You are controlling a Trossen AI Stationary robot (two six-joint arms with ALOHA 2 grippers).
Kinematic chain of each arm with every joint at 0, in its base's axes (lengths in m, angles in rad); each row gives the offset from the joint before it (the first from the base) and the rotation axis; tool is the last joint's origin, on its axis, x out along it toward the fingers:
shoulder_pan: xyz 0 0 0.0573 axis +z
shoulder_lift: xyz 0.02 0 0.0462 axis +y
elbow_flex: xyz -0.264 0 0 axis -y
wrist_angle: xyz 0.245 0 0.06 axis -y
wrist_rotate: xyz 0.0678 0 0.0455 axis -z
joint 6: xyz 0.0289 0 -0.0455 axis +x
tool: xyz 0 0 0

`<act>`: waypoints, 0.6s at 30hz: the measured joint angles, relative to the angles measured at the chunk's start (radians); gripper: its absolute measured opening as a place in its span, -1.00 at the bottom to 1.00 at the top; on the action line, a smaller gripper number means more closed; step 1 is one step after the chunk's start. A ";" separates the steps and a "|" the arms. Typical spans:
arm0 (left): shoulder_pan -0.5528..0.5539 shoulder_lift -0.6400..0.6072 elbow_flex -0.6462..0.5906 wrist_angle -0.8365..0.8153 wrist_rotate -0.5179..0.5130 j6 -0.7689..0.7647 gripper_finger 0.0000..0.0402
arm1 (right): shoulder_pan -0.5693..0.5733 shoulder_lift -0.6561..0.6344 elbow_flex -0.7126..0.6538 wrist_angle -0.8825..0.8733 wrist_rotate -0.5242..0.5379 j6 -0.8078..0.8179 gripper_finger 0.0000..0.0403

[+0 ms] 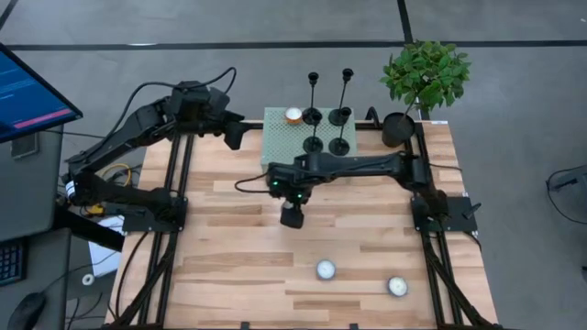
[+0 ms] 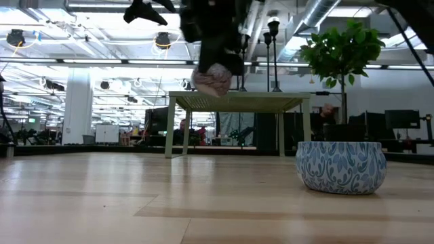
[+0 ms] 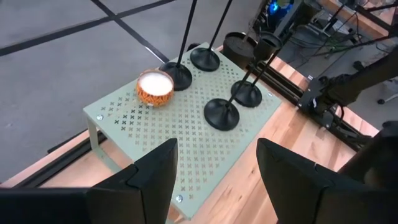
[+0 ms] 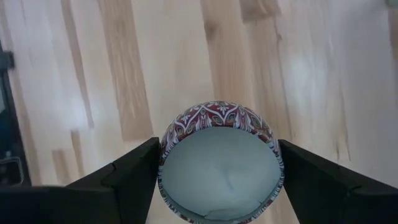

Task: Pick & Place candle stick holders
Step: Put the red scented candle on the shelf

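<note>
Carry step: right gripper [image 4: 217, 180] fingers grip a patterned candle tin [image 4: 219, 163] above the bench [image 1: 238, 275], short of the green perforated stand [image 3: 186, 134] holding four candle stick holders [image 3: 222, 114]; left gripper [image 3: 214, 180] open beside the stand; next, likely set the tin on the stand.

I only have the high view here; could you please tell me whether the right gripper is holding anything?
Observer: Yes. The right wrist view shows the right gripper shut on a candle tin with a red patterned wall.
Operator: Thank you. Is it resting on the table?
Observer: No. In the low view the candle tin hangs clear above the table.
Operator: And is the left gripper carrying something?
Observer: No. The left wrist view shows the left gripper open and empty, facing the green stand that bears the candle stick holders.
</note>
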 joint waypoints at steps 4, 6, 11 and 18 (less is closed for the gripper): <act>0.001 -0.012 0.000 -0.005 0.000 0.000 0.10 | 0.019 0.054 0.043 -0.013 0.007 -0.033 0.42; 0.001 -0.015 0.000 -0.008 0.000 0.000 0.10 | 0.030 0.081 0.050 -0.004 0.018 -0.047 0.42; 0.001 -0.021 0.000 -0.009 0.000 0.000 0.10 | 0.045 0.133 0.058 0.006 0.042 -0.075 0.42; 0.001 -0.021 0.000 -0.011 0.000 -0.002 0.10 | 0.053 0.163 0.060 0.060 0.080 -0.098 0.42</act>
